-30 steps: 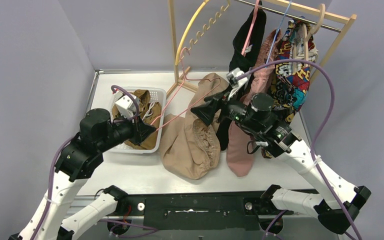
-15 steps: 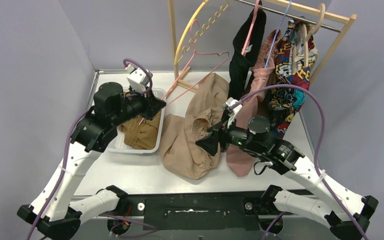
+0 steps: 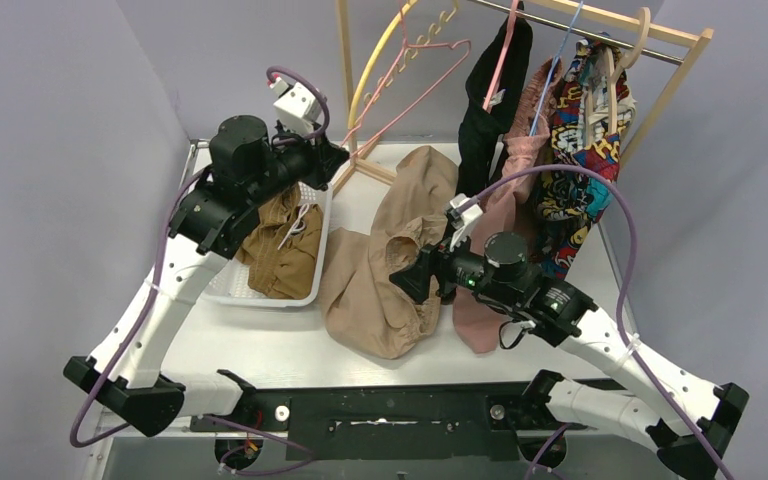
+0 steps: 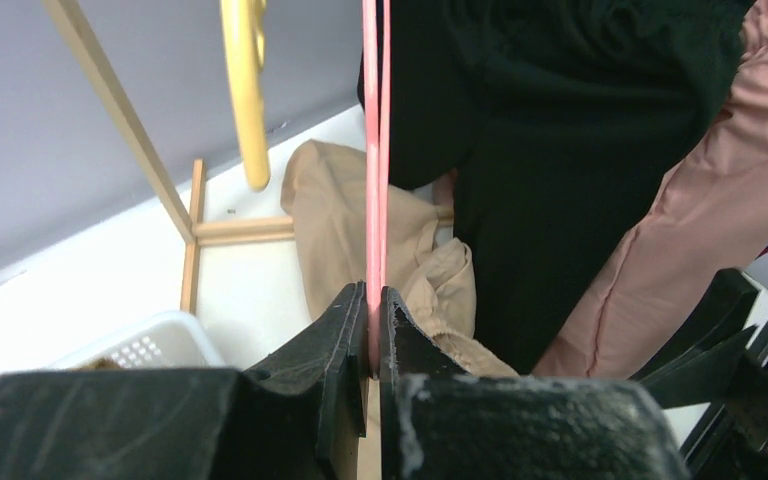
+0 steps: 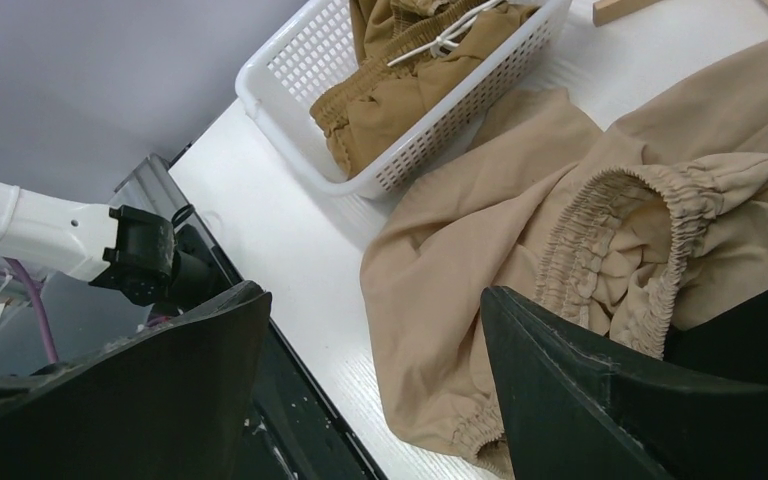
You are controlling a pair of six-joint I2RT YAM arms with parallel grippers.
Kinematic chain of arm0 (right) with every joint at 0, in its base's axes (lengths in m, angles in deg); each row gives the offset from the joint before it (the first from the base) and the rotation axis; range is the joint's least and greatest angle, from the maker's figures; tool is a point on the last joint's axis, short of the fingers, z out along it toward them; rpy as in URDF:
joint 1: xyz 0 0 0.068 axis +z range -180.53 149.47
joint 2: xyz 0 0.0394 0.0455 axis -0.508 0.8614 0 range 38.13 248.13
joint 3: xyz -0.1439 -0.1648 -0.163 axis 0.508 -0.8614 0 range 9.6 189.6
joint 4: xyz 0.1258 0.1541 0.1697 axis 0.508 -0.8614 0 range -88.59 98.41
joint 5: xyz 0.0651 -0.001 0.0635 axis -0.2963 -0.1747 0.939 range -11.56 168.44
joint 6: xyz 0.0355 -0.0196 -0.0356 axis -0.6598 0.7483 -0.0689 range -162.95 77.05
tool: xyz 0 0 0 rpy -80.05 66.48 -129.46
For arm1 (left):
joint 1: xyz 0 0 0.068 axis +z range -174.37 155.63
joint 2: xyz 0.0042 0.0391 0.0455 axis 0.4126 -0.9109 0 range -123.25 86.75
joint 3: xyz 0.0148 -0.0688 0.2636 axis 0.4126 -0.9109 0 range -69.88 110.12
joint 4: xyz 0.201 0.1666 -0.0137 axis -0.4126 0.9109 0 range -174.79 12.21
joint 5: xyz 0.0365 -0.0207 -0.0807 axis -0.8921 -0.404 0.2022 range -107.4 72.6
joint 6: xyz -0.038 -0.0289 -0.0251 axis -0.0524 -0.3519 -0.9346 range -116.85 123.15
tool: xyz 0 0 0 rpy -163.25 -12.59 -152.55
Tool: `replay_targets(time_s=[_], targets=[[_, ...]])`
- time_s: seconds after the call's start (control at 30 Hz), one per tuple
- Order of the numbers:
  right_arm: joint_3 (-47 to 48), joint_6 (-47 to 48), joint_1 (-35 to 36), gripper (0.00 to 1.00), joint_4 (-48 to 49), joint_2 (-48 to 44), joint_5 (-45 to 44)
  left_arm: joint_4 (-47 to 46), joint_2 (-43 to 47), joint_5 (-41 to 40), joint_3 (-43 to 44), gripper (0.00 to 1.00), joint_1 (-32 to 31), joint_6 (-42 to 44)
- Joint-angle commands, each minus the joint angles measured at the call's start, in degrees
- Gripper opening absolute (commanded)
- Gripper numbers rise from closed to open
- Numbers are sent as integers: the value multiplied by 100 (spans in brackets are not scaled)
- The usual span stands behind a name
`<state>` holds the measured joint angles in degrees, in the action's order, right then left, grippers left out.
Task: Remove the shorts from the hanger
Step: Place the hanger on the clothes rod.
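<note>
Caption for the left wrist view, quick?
Left hand shut on pink hanger; beige shorts lie on the table below.

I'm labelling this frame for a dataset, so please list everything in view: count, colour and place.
beige shorts: one, tan, loose on the table
olive-brown shorts: one, in the basket
black shorts: one, hanging on the rack
dusty pink shorts: one, hanging beside the black pair
patterned garment: one, multicoloured, hanging at the rack's right end
pink hanger: one, bare, raised
yellow hanger: one, bare, on the rack
rack: one, pale wood, back of table
basket: one, white, table's left
table: one, white
left tool: black, shut on the pink hanger
right tool: black, open over the beige shorts
</note>
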<state>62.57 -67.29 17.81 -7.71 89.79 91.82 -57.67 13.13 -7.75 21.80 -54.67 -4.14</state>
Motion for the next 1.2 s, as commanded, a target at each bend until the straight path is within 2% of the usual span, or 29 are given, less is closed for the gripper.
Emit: replay_targets(time_s=[0.0,0.13,0.6,0.8,1.03,1.17], targets=[[29,-167,62,79,471,152,-146,-725,-195,-49,600,0,-180,335],[55,-156,73,79,532,244,-142,-894,-444,-240,853,0,-229,500],[161,-194,157,80,535,395,-208,-117,-1770,-509,2491,0,-387,728],[181,-203,193,80,559,445,-206,126,-1933,-539,2342,0,-393,731],[160,-212,202,81,457,412,-260,-114,-1672,-577,1600,0,-389,633],[108,-238,202,81,408,342,-399,-263,-1434,-560,1324,37,-390,541]])
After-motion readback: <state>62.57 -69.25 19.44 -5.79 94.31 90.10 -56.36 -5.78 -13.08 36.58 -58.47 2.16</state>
